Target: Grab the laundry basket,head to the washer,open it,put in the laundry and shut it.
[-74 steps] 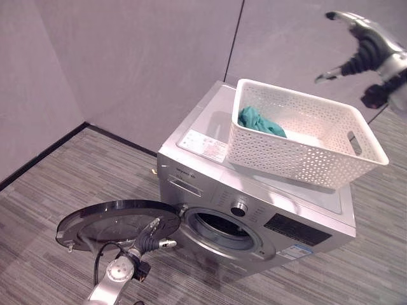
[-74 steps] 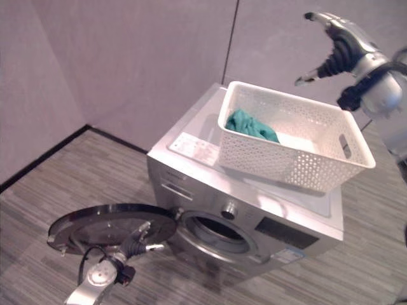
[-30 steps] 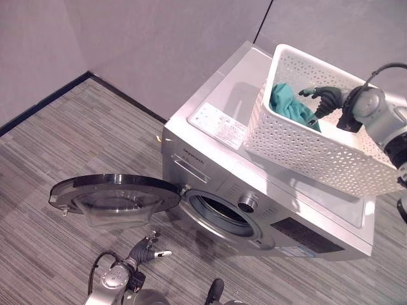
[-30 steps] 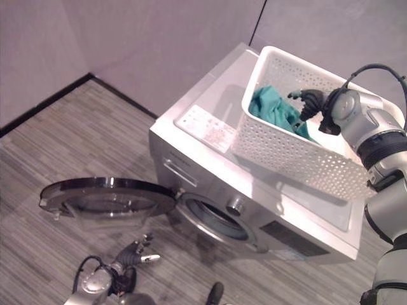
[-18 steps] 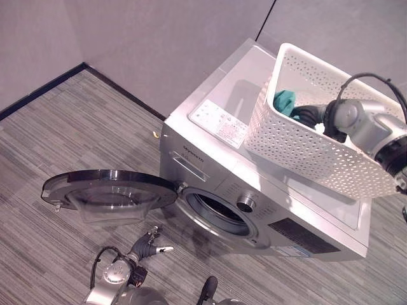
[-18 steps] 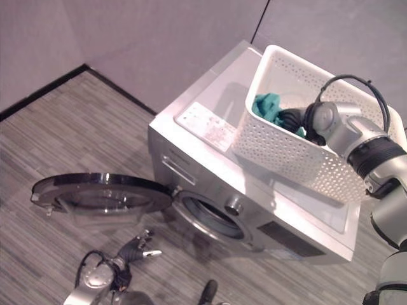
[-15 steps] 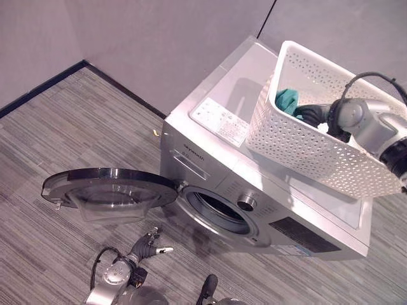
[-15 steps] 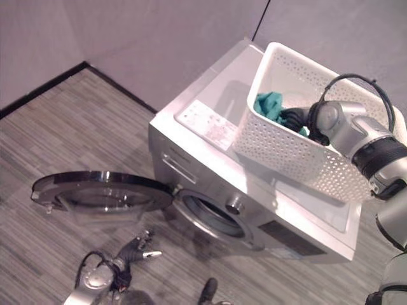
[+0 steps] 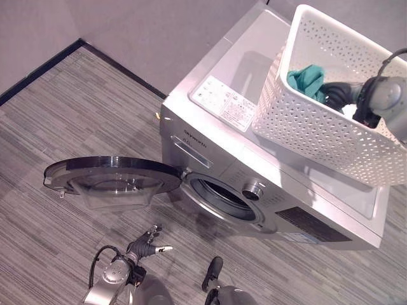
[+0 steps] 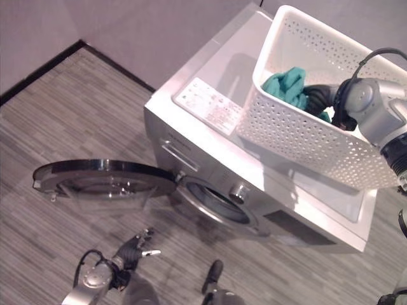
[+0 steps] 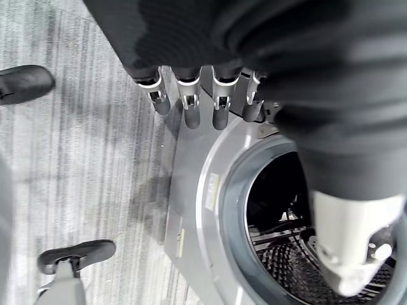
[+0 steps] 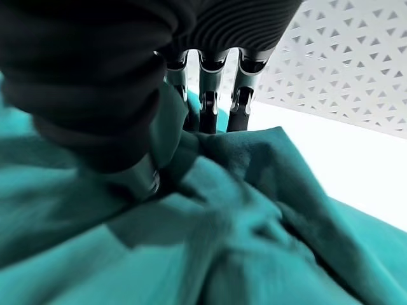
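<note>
Grey floor, washer [image 9: 267, 184] open – right hand [image 12: 203, 108] on teal cloth [image 12: 222, 229]

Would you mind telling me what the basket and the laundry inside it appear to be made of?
The basket looks like white moulded plastic: stiff, smooth walls pierced by a regular pattern of small holes. The laundry looks like soft teal woven or knit cloth with a matt surface, folding and creasing loosely under the right hand; the exact fibre cannot be told.

I see grey panel walls [image 9: 146, 32] meeting in a corner, a black skirting [image 9: 38, 67] running along their base. The floor [image 9: 76, 121] is grey striped carpet, evenly lit.
</note>
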Robot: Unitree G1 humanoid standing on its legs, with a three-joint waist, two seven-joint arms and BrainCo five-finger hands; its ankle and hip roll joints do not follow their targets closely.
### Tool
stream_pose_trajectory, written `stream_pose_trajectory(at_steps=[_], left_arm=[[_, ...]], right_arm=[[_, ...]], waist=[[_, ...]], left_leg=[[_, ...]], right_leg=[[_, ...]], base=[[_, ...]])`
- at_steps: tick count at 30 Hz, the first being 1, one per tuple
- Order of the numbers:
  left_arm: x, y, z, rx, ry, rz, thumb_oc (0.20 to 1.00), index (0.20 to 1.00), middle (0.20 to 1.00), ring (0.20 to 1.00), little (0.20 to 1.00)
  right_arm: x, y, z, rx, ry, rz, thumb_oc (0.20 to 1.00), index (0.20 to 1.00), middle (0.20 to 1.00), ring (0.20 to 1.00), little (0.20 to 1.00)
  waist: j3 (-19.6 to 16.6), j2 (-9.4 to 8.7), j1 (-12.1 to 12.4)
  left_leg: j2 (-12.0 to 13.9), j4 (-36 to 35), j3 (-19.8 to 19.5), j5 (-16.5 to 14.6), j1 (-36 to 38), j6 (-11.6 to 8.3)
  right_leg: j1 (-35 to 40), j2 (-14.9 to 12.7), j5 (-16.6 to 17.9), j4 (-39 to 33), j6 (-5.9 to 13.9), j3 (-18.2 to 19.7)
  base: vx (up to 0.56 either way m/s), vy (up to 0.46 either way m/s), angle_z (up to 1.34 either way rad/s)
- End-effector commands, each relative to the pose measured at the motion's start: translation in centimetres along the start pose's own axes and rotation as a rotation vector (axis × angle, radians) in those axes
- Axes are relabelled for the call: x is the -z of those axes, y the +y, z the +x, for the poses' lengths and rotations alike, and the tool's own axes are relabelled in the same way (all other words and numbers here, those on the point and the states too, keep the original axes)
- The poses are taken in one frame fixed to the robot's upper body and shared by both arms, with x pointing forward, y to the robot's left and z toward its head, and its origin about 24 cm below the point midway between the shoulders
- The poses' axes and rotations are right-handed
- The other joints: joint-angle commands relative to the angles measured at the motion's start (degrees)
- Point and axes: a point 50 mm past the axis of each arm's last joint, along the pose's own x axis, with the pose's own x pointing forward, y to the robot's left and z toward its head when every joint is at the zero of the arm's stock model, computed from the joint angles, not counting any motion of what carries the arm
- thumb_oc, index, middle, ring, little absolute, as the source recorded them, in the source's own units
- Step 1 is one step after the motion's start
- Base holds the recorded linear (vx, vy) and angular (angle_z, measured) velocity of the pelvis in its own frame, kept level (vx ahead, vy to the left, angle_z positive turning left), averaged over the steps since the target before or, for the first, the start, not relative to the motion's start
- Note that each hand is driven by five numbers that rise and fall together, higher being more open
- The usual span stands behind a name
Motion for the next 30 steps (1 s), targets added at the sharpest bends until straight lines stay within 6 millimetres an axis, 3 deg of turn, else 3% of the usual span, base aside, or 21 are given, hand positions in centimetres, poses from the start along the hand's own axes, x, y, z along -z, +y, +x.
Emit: stream_pose_trajectory(at_steps=[1,2,6,8,15,22,26,30], left_arm=[[-2.9,-0.7,1.0,0.042,-0.12,0.023,1.0,1.0,1.0,1.0,1.0],[-2.9,-0.6,1.0,0.042,-0.12,0.023,1.0,1.0,1.0,1.0,1.0],[-1.6,-0.6,0.9,0.025,-0.076,-0.002,1.0,1.0,1.0,1.0,1.0],[-1.4,-0.5,0.9,0.022,-0.071,-0.006,1.0,1.0,1.0,1.0,1.0],[0.5,-0.1,0.5,0.002,-0.004,-0.021,1.0,1.0,1.0,1.0,1.0],[1.1,0.3,0.4,-0.021,0.018,-0.012,1.0,1.0,1.0,1.0,1.0],[1.1,0.4,0.4,-0.021,0.017,-0.011,1.0,1.0,1.0,1.0,1.0],[1.5,0.7,0.4,-0.051,0.03,0.004,1.0,1.0,1.0,1.0,1.0]], right_arm=[[2.3,6.0,1.6,-0.25,0.086,-0.004,0.2,0.2,0.2,0.2,0.2],[2.4,6.0,1.6,-0.25,0.086,-0.003,0.2,0.2,0.2,0.2,0.2],[3.3,2.4,0.2,-0.003,-0.005,0.256,0.2,0.2,0.2,0.2,0.2],[3.7,1.6,-0.3,0.051,-0.02,0.316,0.2,0.2,0.2,0.2,0.2],[7.3,-2.9,-4.0,0.395,-0.085,0.649,0.2,0.2,0.2,0.2,0.2],[7.8,-5.3,-5.7,0.624,-0.19,0.815,0.2,0.2,0.2,0.2,0.2],[7.9,-5.3,-5.7,0.625,-0.19,0.816,0.2,0.2,0.2,0.2,0.2],[6.9,-7.6,-6.9,0.895,-0.34,0.95,0.2,0.2,0.2,0.2,0.2]], waist=[[1.2,0.34,0.1],[1.2,0.31,0.2],[-0.7,0.4,-0.3],[-1.0,0.38,-0.3],[-4.3,0.19,-0.5],[-6.2,0.03,-0.7],[-6.3,-0.22,-0.7],[-7.7,0.27,-0.5]], left_leg=[[2.6,5.6,2.4,2.0,3.4,2.59],[2.6,5.6,2.4,2.0,3.4,2.59],[2.5,5.2,2.9,0.6,5.1,2.79],[2.3,5.1,3.1,0.3,5.6,2.85],[1.6,3.8,4.3,-1.5,9.2,2.92],[1.2,3.5,4.9,-2.8,11.4,2.98],[0.9,3.4,4.8,-2.4,11.2,3.11],[0.3,3.1,5.5,-3.9,13.3,3.27]], right_leg=[[0.1,-1.4,-1.4,0.0,2.95,1.0],[0.1,-1.4,-1.4,0.0,2.96,1.0],[1.4,-1.8,-1.4,0.0,3.33,1.2],[1.7,-2.0,-1.3,0.0,3.47,1.3],[3.9,-2.9,-1.4,0.0,4.17,1.4],[5.5,-3.1,-1.4,0.0,4.55,1.9],[5.3,-3.4,-1.3,0.0,4.55,1.8],[6.7,-3.6,-1.3,0.0,4.98,2.2]], base=[[0.0,0.0,0.0],[0.0,0.0,0.0],[0.0,0.0,0.0],[0.0,0.0,0.0],[0.02,0.03,0.01],[0.01,0.002,-0.01],[0.0,0.0,0.0],[0.01,0.02,-0.03]])
